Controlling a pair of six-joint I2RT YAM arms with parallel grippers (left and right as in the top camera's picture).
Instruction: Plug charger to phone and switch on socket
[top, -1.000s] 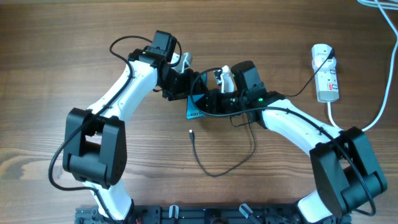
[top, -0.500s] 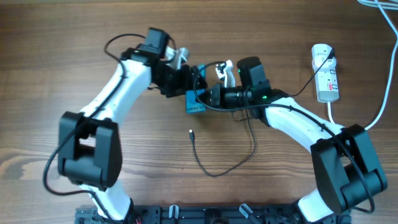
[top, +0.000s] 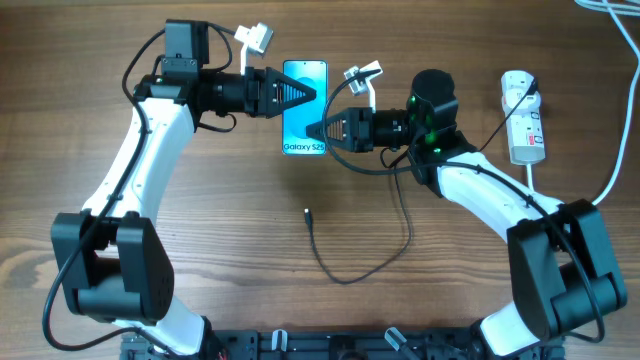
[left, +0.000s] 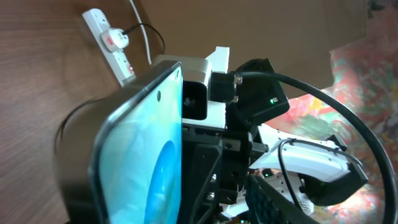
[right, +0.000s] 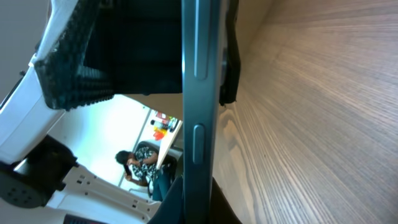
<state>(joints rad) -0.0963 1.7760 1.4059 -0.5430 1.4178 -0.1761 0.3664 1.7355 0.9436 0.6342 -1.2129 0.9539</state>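
**phone held between two pincers, charger tip loose below**

the left pincer (top: 312, 97) reaches in from the left, and its tips overlap the upper left part of the phone (top: 298, 115). i cannot tell whether its jaws are closed on the phone or merely stand over it.

the phone sits directly between the two pincers, cyan screen up, with the "galaxy s25" band at its near end.

the right pincer (top: 322, 130) comes in from the right and is clamped on the phone's lower right edge. in the right wrist view its fingers (right: 68, 68) flank the thin phone, seen edge-on.

below the right pincer and well apart from it, the charger (top: 306, 212) lies on the wooden surface (top: 200, 250). its connector tip is free, and its black cable loops away to the right.

far to the right of the right pincer lies the socket (top: 525, 130), with the charger's white plug in it. a thick white cord (top: 533, 175) trails from its near end.
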